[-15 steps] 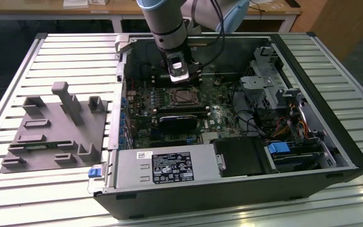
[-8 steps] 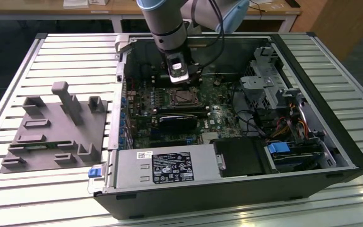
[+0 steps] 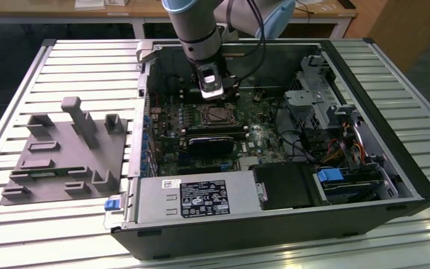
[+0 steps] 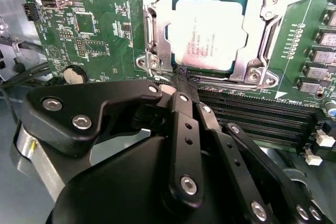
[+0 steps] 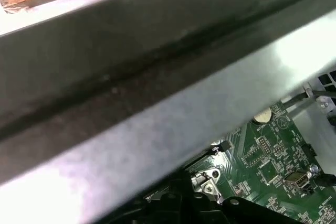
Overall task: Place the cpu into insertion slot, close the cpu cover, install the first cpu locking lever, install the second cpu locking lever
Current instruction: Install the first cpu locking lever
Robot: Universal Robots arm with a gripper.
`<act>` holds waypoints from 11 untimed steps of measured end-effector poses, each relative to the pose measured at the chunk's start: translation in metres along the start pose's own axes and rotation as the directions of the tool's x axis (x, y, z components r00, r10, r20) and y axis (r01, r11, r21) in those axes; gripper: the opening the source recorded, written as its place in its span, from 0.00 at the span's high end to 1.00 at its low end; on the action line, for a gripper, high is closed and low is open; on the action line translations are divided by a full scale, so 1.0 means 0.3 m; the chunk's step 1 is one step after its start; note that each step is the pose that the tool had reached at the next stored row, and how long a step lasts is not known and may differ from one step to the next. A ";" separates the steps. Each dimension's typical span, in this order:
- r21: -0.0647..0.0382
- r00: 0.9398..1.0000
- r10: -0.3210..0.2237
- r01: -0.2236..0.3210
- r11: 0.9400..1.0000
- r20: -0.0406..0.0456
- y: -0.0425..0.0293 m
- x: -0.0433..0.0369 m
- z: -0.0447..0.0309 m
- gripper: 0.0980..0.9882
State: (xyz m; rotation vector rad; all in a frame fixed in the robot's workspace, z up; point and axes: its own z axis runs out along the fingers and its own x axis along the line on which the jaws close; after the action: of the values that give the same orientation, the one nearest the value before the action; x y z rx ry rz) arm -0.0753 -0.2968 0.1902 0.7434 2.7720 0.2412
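The cpu (image 4: 207, 32), a flat square chip with a silvery-grey top, lies in the insertion slot (image 3: 216, 115) on the green motherboard inside the open computer case. The cpu cover (image 4: 157, 30), a silvery metal frame, lies flat around the chip, which shows through its window. In the second wrist view my gripper (image 4: 182, 80) is shut, with the tips of its black fingers (image 4: 184, 124) together at the slot's edge facing the memory slots. I cannot tell whether a locking lever is between the tips. In the exterior view my gripper (image 3: 213, 92) hangs just behind the slot.
Long black memory slots (image 4: 262, 114) run beside the slot. A black block (image 3: 211, 145) and the power supply (image 3: 200, 199) sit nearer the case front, with a drive cage (image 3: 319, 101) and cables (image 3: 304, 145) on the exterior view's right. A grey fixture (image 3: 65, 151) lies outside. The case wall (image 5: 131, 77) is close.
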 end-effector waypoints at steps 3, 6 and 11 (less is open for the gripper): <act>-0.004 1.000 0.001 -0.001 1.000 -0.002 0.000 0.000 0.000 0.99; -0.005 1.000 0.002 -0.002 1.000 -0.002 0.001 -0.001 -0.003 0.99; -0.004 1.000 0.001 -0.001 1.000 -0.002 0.008 -0.007 -0.032 0.99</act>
State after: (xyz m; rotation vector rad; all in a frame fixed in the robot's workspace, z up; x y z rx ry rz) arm -0.0753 -0.2968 0.2004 0.7446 2.7724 0.2485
